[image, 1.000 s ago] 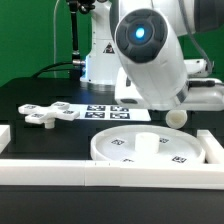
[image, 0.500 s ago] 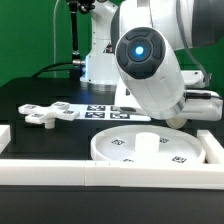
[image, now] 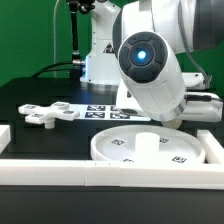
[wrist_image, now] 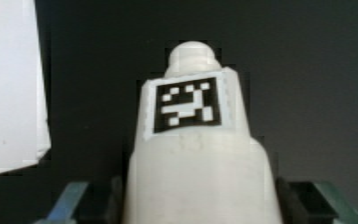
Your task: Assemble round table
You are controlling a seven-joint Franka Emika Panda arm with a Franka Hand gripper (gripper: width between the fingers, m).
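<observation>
The wrist view is filled by the white cylinder leg (wrist_image: 194,150), which has a rounded tip and a black-white square marker on its side. My gripper (wrist_image: 194,205) straddles its near end, a dark finger (wrist_image: 73,203) at each side, not yet shut on the leg. In the exterior view the arm's bulky wrist (image: 150,70) hangs low at the right and hides the gripper and most of the leg. The round disc (image: 180,152), rimmed and marked, lies at the front with a short stub at its centre. The cross-shaped foot piece (image: 45,115) lies at the left on the black table.
The marker board (image: 100,110) lies flat between the foot piece and the arm. Long white border rails (image: 60,170) run along the front edge and the right side. A white surface (wrist_image: 7,90) fills one side of the wrist view; I cannot tell which part it is.
The arm has sunk lower. It now covers more of the leg's round end than a second ago. The jaws have closed in on the leg.
</observation>
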